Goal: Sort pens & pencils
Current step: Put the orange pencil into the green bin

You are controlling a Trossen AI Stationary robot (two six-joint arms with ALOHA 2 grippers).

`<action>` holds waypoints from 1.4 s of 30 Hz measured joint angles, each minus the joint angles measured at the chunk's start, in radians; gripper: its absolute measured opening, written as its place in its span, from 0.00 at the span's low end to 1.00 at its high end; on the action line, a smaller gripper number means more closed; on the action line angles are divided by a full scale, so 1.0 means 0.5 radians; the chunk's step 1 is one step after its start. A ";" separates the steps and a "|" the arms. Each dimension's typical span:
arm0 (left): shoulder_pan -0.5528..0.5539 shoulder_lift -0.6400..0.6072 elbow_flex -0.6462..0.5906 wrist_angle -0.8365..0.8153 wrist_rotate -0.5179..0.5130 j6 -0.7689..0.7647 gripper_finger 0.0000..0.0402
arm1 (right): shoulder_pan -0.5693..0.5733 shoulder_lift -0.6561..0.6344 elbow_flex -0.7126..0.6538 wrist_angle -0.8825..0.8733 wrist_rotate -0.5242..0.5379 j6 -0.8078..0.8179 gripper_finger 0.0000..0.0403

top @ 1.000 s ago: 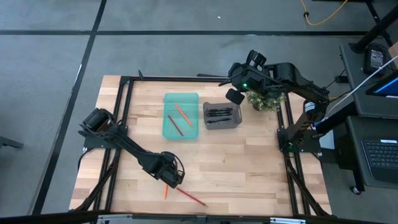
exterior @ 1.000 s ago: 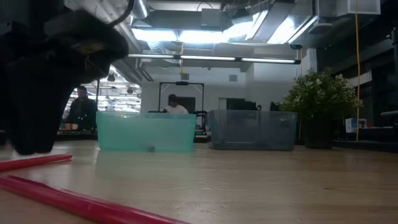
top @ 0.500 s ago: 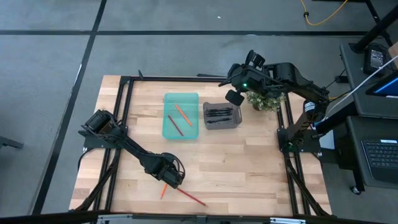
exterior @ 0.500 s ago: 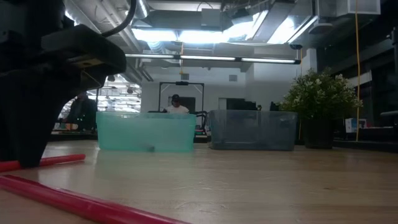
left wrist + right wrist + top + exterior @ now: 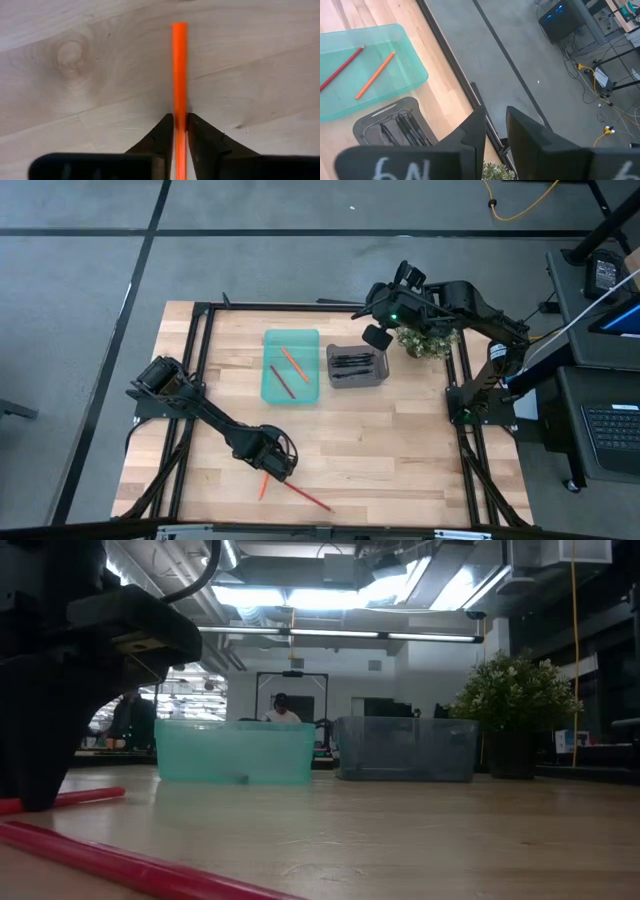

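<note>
Some writing can be seen on the right gripper. The left gripper [image 5: 180,131], low on the surface [image 5: 400,440], has its fingers [image 5: 161,135] nearly closed on an orange pencil [image 5: 179,70] lying between them. The right gripper [image 5: 495,125] hangs above the grey tray [image 5: 375,377], fingers slightly apart, holding nothing.

Orange pencil [image 5: 179,75] tip apparently hidden.

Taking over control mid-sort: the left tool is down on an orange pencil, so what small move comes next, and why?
Probably lift straight up. The left tool looks shut on the orange pencil, which lies on the table. The teal bin already holds two pencils, so carry it there. The right tool waits beyond the grey tray.
</note>
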 joint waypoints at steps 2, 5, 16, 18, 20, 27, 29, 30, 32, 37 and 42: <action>-0.001 0.000 0.000 -0.001 0.004 0.020 0.08 | 0.000 0.000 0.000 0.000 0.000 0.000 0.19; 0.007 0.002 0.000 0.010 -0.003 0.049 0.03 | 0.000 0.000 0.000 0.001 -0.001 0.000 0.19; 0.038 0.004 0.002 0.041 -0.025 0.170 0.03 | 0.000 0.000 0.000 0.037 0.001 -0.003 0.19; 0.038 0.004 0.002 0.038 -0.025 0.177 0.03 | 0.000 0.000 0.000 0.045 0.000 -0.008 0.19; 0.038 0.003 0.003 0.033 -0.024 0.180 0.03 | -0.001 0.000 0.000 0.064 0.000 -0.035 0.19; 0.049 0.012 0.216 -0.390 -0.094 0.229 0.03 | 0.000 0.000 0.000 0.109 0.000 -0.056 0.19; 0.046 0.009 0.331 -0.544 -0.100 0.233 0.03 | -0.001 0.000 0.000 0.110 0.000 -0.057 0.19; 0.044 0.008 0.385 -0.646 -0.106 0.235 0.03 | -0.001 0.000 0.000 0.110 0.000 -0.059 0.19; 0.042 0.008 0.490 -0.817 -0.136 0.254 0.03 | 0.000 0.000 0.000 0.110 0.000 -0.060 0.19; 0.080 0.003 0.699 -1.207 -0.184 0.269 0.03 | -0.001 0.000 -0.001 0.110 0.001 -0.060 0.19; 0.174 0.001 0.818 -1.435 -0.245 0.406 0.03 | -0.001 0.000 0.000 0.109 0.001 -0.100 0.19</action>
